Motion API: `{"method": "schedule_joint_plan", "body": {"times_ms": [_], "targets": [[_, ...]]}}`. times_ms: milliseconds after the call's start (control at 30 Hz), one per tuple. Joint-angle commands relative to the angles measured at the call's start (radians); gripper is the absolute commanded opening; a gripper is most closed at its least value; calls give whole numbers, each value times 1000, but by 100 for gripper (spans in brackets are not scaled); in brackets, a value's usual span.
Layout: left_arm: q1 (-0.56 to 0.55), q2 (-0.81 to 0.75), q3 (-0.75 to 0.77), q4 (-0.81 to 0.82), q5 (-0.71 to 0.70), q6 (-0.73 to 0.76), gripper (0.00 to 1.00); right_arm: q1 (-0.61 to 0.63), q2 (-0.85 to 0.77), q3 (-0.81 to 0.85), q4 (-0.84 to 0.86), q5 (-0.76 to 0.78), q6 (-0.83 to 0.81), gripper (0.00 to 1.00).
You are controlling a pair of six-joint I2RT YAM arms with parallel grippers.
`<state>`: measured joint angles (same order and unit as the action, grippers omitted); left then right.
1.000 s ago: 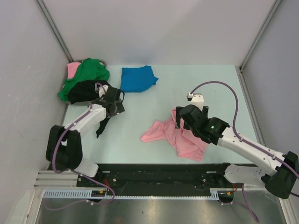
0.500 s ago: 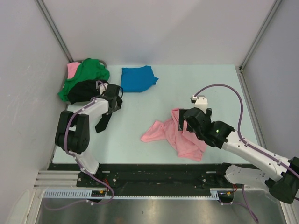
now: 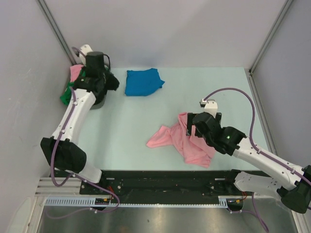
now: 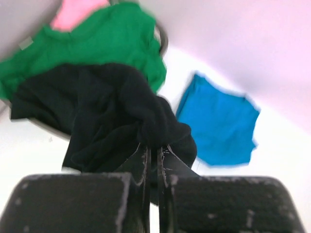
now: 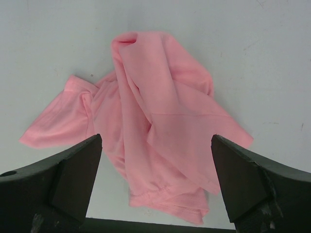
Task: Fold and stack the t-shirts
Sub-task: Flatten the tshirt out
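A black t-shirt (image 4: 112,111) hangs bunched from my left gripper (image 4: 153,151), which is shut on a fold of it. That gripper (image 3: 99,87) is raised at the back left, over the pile. A green t-shirt (image 4: 97,43) lies under and behind the black one, with some pink cloth (image 4: 77,9) beyond it. A blue t-shirt (image 3: 143,81) lies folded on the table at the back. The light pink t-shirt (image 5: 155,116) lies crumpled on the table right of centre (image 3: 182,141). My right gripper (image 5: 155,141) hovers open above it, holding nothing.
The grey basket's rim (image 4: 163,39) curves round the pile in the back-left corner. White walls close the table on the left, back and right. Bare table (image 3: 136,121) lies between the arms. The black base rail (image 3: 165,179) runs along the near edge.
My left gripper shut on the black t-shirt, then swung up and back over the basket, lifting the shirt's trailing part off the table. The right arm barely shifted.
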<state>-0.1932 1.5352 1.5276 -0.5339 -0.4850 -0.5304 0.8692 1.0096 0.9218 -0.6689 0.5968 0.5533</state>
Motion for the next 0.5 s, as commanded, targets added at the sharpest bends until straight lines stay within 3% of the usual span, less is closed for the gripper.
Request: {"method": "schedule_joint_plan", "body": {"times_ms": [0, 167, 300, 467], "targets": [[61, 3, 195, -54, -99, 49, 0, 4, 13, -3, 29, 18, -6, 100], [152, 100, 325, -89, -153, 67, 0, 4, 55, -8, 67, 5, -13, 99], [136, 11, 131, 101, -193, 53, 0, 4, 119, -9, 110, -9, -30, 100], [155, 11, -24, 199, -210, 18, 0, 2, 197, -9, 160, -28, -47, 100]]}}
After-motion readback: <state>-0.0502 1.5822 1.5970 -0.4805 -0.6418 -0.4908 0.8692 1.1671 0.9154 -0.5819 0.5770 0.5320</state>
